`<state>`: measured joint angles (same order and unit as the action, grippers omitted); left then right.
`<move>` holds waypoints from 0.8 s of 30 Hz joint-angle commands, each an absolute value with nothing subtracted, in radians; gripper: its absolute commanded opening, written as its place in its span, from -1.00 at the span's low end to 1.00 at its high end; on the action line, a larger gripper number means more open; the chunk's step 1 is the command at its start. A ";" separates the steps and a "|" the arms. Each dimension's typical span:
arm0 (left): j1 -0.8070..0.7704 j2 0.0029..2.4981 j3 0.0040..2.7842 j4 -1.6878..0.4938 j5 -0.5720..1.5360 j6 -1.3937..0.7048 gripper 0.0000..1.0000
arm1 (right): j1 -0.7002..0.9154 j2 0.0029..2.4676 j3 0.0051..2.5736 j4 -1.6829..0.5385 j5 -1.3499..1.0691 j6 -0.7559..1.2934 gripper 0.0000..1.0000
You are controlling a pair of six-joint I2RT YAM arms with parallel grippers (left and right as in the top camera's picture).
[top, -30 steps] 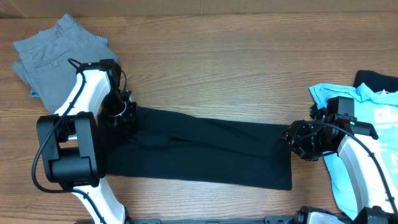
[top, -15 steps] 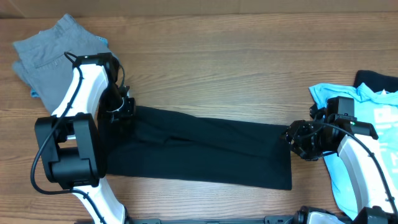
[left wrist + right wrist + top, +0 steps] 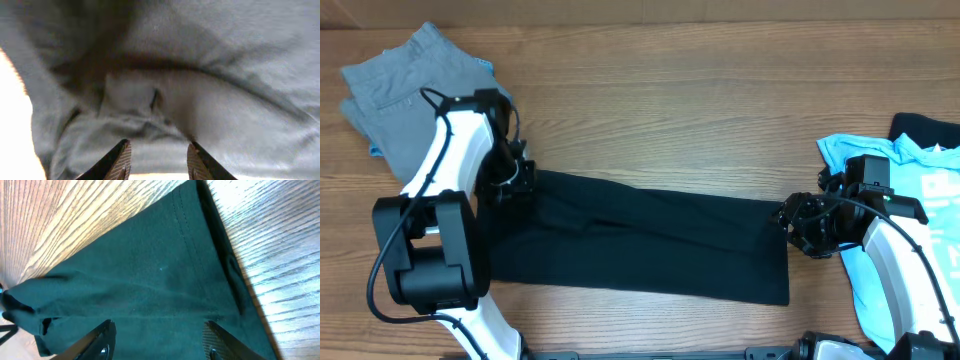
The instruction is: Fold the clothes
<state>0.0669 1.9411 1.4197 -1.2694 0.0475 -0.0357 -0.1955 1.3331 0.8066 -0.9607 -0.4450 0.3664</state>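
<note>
Black T-shirt [image 3: 650, 245] lies as a long, soft, flat band.

T-shirt [image 3: 650, 245] lies across mid desk [image 3: 670, 120], running left to right. Trousers [image 3: 400, 85] sit behind it at the back left corner, apart from it. Tee [image 3: 910, 175] lies at the right edge, beyond the T-shirt's right end. Left tool [image 3: 510, 180] at T-shirt's left end; right tool [image 3: 790, 222] at its right end, between T-shirt and tee.
</note>
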 commanded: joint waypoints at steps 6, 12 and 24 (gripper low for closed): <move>0.073 1.928 1.335 -1.139 0.022 -0.068 -0.16 | -0.196 1.319 0.820 -0.955 -0.450 0.366 0.20; 0.067 1.928 1.306 -1.056 0.023 -0.068 -0.27 | -0.196 1.319 0.820 -0.955 -0.450 0.366 0.20; 0.064 1.928 1.281 -1.084 0.027 -0.083 -0.92 | -0.196 1.319 0.820 -0.955 -0.449 0.366 0.20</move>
<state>0.0669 1.9411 1.2812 -1.0695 0.0288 -0.0647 -0.1955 1.3331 0.8066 -0.9600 -0.4450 0.3660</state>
